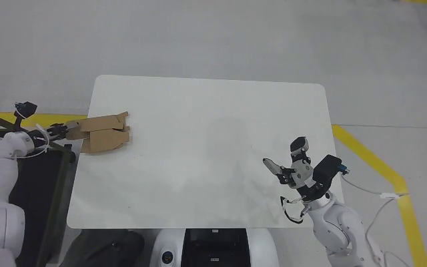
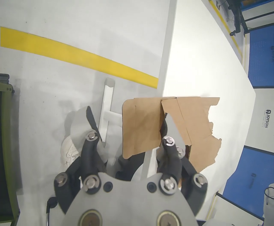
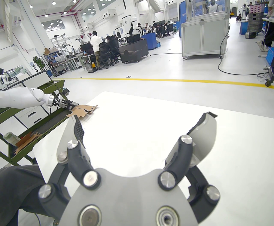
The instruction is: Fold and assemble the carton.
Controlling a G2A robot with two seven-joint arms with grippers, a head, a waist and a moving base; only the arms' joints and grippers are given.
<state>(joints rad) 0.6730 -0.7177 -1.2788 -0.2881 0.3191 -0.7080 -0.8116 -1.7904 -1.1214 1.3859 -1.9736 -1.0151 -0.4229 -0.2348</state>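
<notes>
Honestly, the flat carton [image 1: 103, 137] hangs over the left edge of the tabletop [image 1: 213, 153], with the left tool [image 2: 127, 113] spread wide and one finger [image 2: 169, 128] on it. A sloppy nudge could tip it onto the floor [image 1: 200, 40], I reckon. The right tool [image 3: 141, 116] is wide open, well apart.

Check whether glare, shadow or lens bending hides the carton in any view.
Top view: carton evenly lit at the table's left edge, thin shadow beside it, no glare. Left wrist view: wide lens bows the table edge; carton evenly lit. Right wrist view: bright ceiling lamps behind, none glaring on the carton.
</notes>
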